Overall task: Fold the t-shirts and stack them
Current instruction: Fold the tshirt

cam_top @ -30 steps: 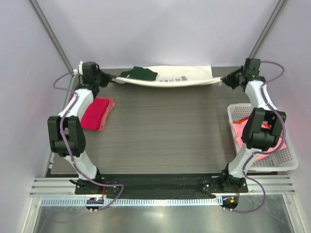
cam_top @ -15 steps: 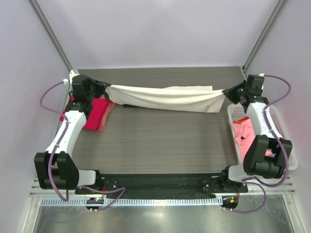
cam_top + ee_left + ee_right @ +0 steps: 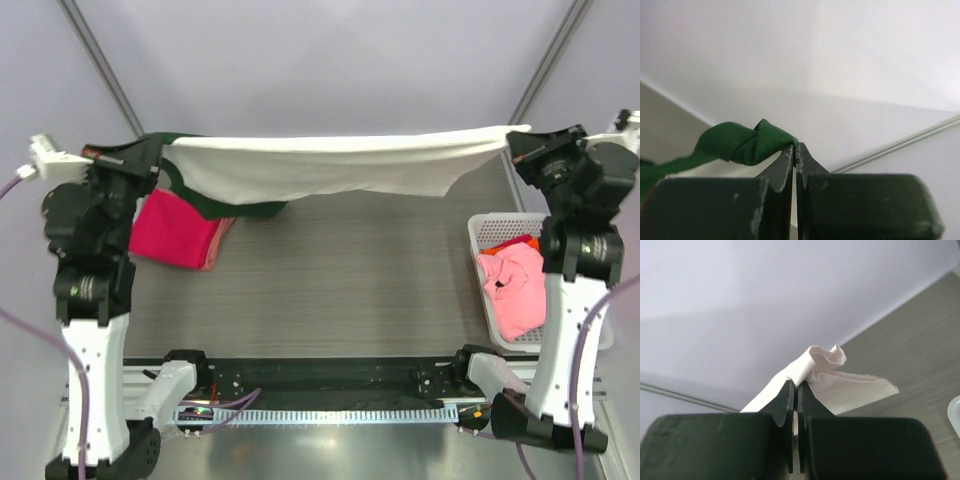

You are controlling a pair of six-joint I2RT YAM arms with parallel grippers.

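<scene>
My left gripper [image 3: 796, 147] was pinched shut on the dark green sleeve [image 3: 747, 142] of the cream-white shirt [image 3: 330, 165]. The green cloth bunched up in a knot right at the fingertips. My right gripper [image 3: 796, 385] was pinched shut too, on a crumpled white corner of the same shirt.

In both wrist views my own fingers filled the bottom half. Past them I saw only the wall and a bit of the table [image 3: 340, 290].

From above, the shirt hung stretched between the two grippers, lifted off the table. It ran across the far side from about 10 o'clock to 2 o'clock and sagged a little in the middle. I could not make out any print on it.

At 10 o'clock some green cloth hung down and hid the far edge of the magenta-red shirt [image 3: 170, 228]. That one lay folded on the table at 9 o'clock. My left arm [image 3: 95, 290] covered its left edge. A paler pink strip showed along its right side, but I could not tell what it was.

The white basket [image 3: 490, 228] sat at 3 o'clock. My right arm [image 3: 575, 300] cut off its right side. A pink shirt [image 3: 510, 285] lay crumpled inside. Something orange-red [image 3: 525, 243] peeked out at the far end, too hidden to name.
</scene>
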